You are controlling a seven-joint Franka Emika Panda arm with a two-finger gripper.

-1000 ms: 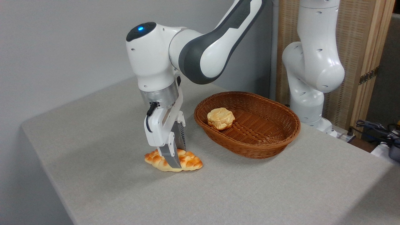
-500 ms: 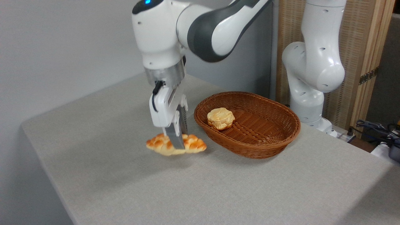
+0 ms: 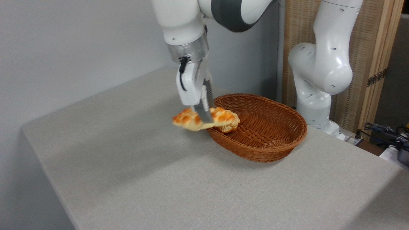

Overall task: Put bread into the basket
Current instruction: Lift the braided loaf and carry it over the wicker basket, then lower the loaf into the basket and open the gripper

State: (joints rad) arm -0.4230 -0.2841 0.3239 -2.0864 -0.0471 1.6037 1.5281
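Observation:
The bread [image 3: 187, 119], a braided golden-orange loaf with a pale underside, hangs in the air over the left rim of the basket [image 3: 271, 150]. My gripper [image 3: 203, 117] is shut on the loaf's middle, fingers pointing down. The reddish-brown wicker basket sits on the table right of centre. The loaf's right end covers part of a small round tan bun [image 3: 229, 127] lying inside the basket at its left side.
The grey table [image 3: 127, 179] stretches wide to the left and front of the basket. My arm's white base [image 3: 316, 99] stands behind the basket at the right. Cables [image 3: 383, 131] lie at the far right edge.
The gripper has lifted the bread off the table and carried it up and to the right, from the table's middle to the basket's left rim.

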